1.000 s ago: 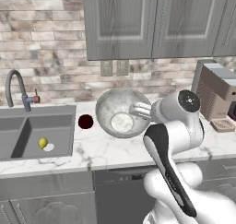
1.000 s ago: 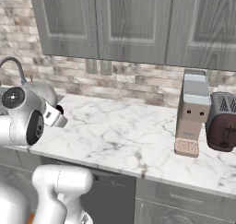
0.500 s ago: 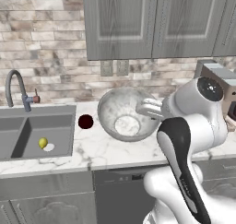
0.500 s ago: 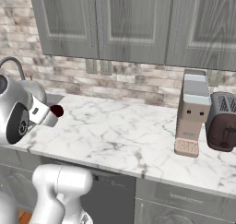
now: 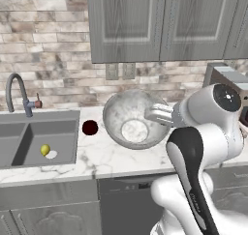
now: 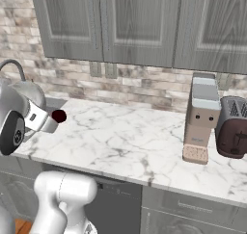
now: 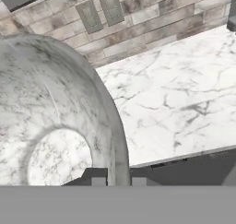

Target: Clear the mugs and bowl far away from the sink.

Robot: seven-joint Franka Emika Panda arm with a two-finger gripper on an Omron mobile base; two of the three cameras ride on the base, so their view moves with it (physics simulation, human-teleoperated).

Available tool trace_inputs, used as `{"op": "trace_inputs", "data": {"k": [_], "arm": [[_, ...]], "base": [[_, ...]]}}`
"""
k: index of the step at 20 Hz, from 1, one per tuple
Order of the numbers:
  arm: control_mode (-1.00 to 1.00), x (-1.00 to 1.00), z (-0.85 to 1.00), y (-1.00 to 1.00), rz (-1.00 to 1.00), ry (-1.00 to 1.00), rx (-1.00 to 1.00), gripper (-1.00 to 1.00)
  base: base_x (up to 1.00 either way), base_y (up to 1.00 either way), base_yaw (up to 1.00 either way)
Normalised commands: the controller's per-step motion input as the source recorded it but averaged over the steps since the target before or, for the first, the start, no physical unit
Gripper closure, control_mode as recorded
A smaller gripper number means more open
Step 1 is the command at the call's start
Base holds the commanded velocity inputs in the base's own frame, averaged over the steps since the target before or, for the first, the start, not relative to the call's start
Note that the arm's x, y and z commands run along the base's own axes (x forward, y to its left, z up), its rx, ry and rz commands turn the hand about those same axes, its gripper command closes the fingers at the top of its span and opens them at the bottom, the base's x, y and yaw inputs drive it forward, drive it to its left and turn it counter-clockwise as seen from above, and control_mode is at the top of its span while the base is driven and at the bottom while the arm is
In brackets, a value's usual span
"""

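Here a marble counter (image 6: 144, 141) is seen running under grey wall cabinets (image 5: 160, 21), with a grey double-basin sink (image 5: 34, 142) and its curved faucet (image 5: 14, 91) at the left end and a coffee machine (image 6: 202, 117) and a toaster (image 6: 234, 127) at the far right end. A large silvery-grey bowl (image 5: 131, 120) is held tilted just above the counter, its mottled inside turned towards the left base camera. The bowl's right rim is gripped by the gripper (image 7: 119, 181): in the hand view one dark fingertip is seen on each side of the thin wall, so the jaws are nearly together and clamped on that rim. The bowl therefore lies directly at the fingers, its body spreading away towards the sink side, while the open counter towards the coffee machine lies on the other side. That is judged to be the way the bowl should be carried. A small dark maroon mug (image 5: 90, 127) is seen standing on the counter just left of the bowl, between it and the sink, so it is not yet cleared. A small yellow fruit (image 5: 44, 149) is seen in the right basin
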Motion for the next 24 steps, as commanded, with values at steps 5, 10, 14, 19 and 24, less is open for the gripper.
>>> {"op": "trace_inputs", "data": {"k": [5,10,14,19,24], "arm": [[-1.00,-0.15,0.00,0.00,0.00,-0.25,0.00,1.00],[-1.00,-0.03,0.00,0.00,0.01,0.00,0.00,1.00],[1.00,0.00,0.00,0.00,0.00,0.00,0.00,1.00],[1.00,0.00,0.00,0.00,0.00,0.00,0.00,1.00],[1.00,0.00,0.00,0.00,0.00,0.00,0.00,1.00]], "base": [[0.00,0.00,0.00],[0.00,0.00,0.00],[-0.58,-0.01,0.46],[-0.58,-0.12,0.85],[-0.36,-0.01,0.93]]}}
